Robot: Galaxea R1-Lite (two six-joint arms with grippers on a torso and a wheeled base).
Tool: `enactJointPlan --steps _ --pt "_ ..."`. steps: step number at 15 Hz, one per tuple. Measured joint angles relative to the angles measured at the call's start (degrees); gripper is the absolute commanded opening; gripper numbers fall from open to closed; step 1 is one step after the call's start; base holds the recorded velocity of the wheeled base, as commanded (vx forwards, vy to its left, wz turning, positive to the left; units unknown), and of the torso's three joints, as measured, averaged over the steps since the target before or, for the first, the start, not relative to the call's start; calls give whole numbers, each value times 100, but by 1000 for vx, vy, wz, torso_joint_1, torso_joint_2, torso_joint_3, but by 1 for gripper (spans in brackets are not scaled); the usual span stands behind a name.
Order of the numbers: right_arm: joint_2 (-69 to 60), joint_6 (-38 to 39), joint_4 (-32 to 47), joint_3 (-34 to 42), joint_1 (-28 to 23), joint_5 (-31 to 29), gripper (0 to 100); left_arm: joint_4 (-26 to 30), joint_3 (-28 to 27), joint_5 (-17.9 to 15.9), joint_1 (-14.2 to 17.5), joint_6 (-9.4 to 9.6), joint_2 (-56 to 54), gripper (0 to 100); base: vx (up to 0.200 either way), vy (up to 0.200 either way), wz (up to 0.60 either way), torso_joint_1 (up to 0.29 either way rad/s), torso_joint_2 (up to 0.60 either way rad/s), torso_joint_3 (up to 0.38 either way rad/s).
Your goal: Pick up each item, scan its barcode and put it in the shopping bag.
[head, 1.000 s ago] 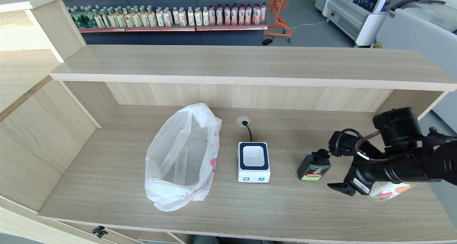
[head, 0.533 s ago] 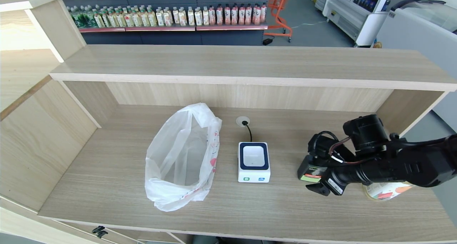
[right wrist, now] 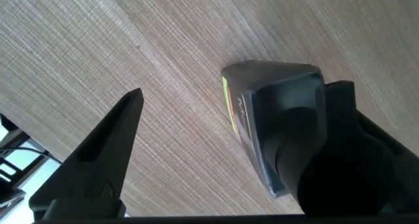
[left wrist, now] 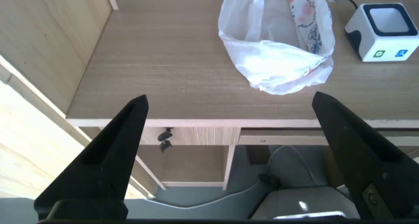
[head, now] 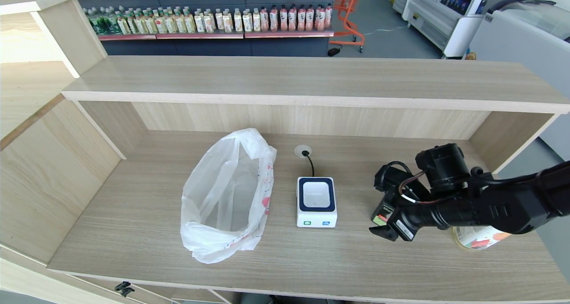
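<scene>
A small black bottle with a green and red label stands on the counter, right of the white scanner. My right gripper is open and straddles the bottle. In the right wrist view the bottle sits against one finger, while the other finger stays well apart from it. A white shopping bag lies open to the left of the scanner. My left gripper is open and holds nothing, in front of the counter's front edge, with the bag ahead of it.
A white tub with colourful print stands under my right arm. The scanner's cable runs to a hole at the back. A raised wooden ledge and side walls enclose the counter.
My right arm has swung left and lowered, bringing its open fingers from beside the bottle to either side of it. The bag, the scanner and the tub have not moved.
</scene>
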Motion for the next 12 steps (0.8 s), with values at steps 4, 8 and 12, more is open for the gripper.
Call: enactJointPlan --steps 4,8,12 --pt "-24 0 -140 88 -17 -12 0 0 0 0 0 0 0 100 0 0 0 0 0 0" --pt "-234 -10 -134 463 -135 -26 0 2 0 0 0 2 0 100 0 0 0 0 0 0" --pt "-597 -10 -121 660 -304 -33 0 2 0 0 0 2 0 100 0 0 0 0 0 0"
